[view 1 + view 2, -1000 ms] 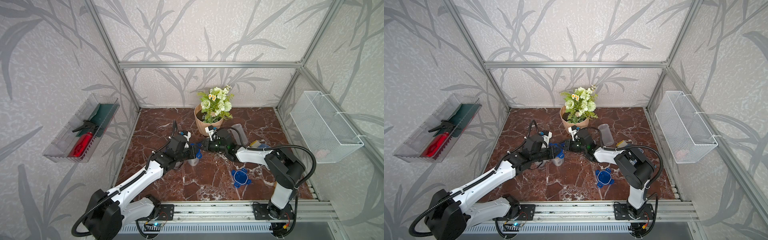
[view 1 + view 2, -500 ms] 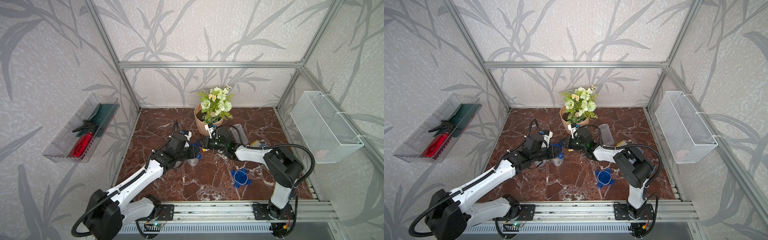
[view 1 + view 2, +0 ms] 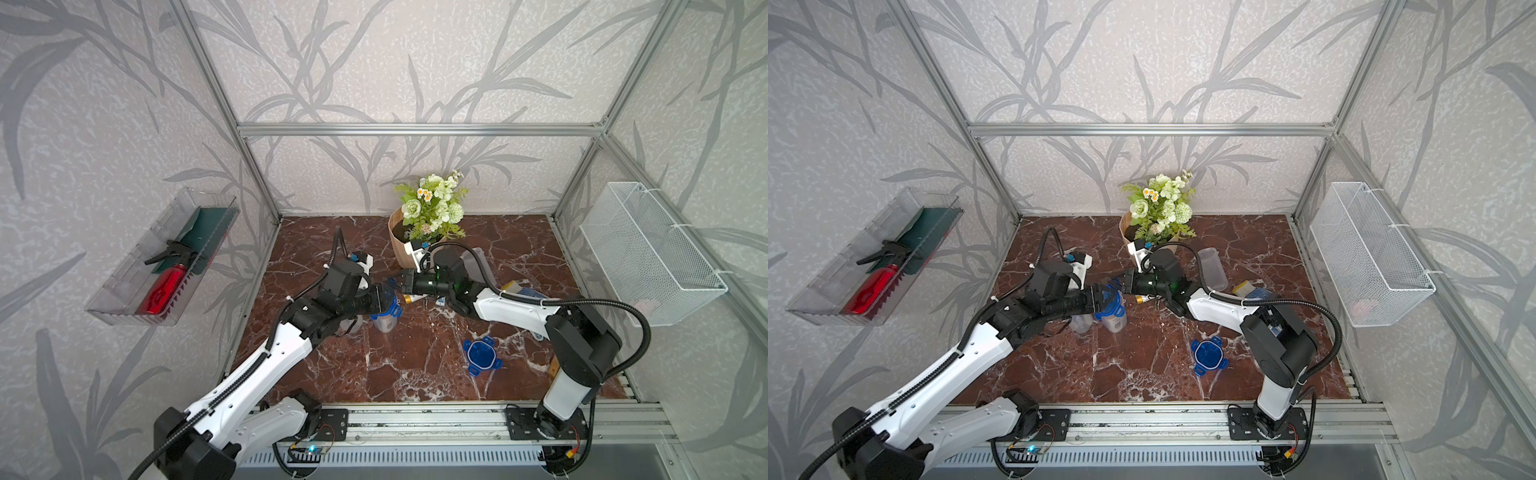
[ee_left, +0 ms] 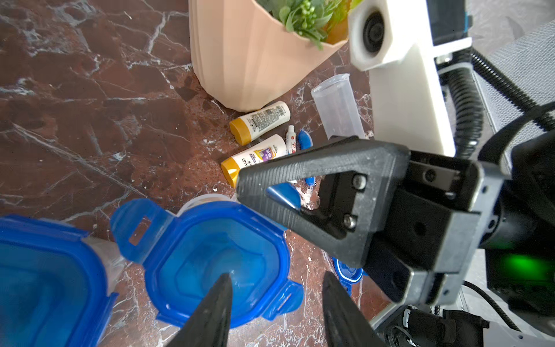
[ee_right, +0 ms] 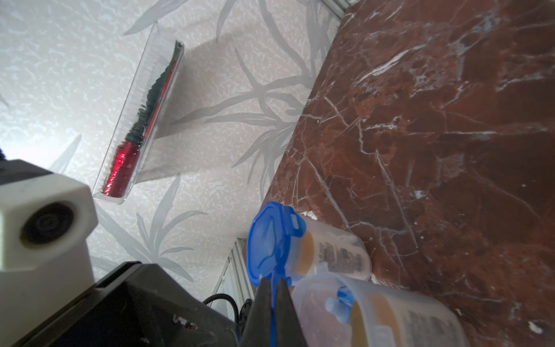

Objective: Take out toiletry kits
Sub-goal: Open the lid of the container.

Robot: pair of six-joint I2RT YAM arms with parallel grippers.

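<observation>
My right gripper [image 5: 271,287] is clamped on a clip [image 4: 283,195] of a blue lid [image 4: 210,255]; the left gripper [image 4: 276,276] hangs with jaws apart above it. One toiletry kit [image 4: 255,156] lies beside the flower pot [image 4: 249,60], near the table's [image 3: 395,374] middle. Two jars, only one still lidded, remain unemptied, I judge.

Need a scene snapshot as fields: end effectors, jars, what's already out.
left end effector: open, above a blue jar lid
right end effector: shut on a clip at that lid's edge
lidded jars: one, beside an opened jar, neither yet emptied
empty jar: lidless, on its side near the plant pot
loose lid: on the table, apart from the jars
kit items out: two mini bottles and a toothpaste tube lying by the pot
</observation>
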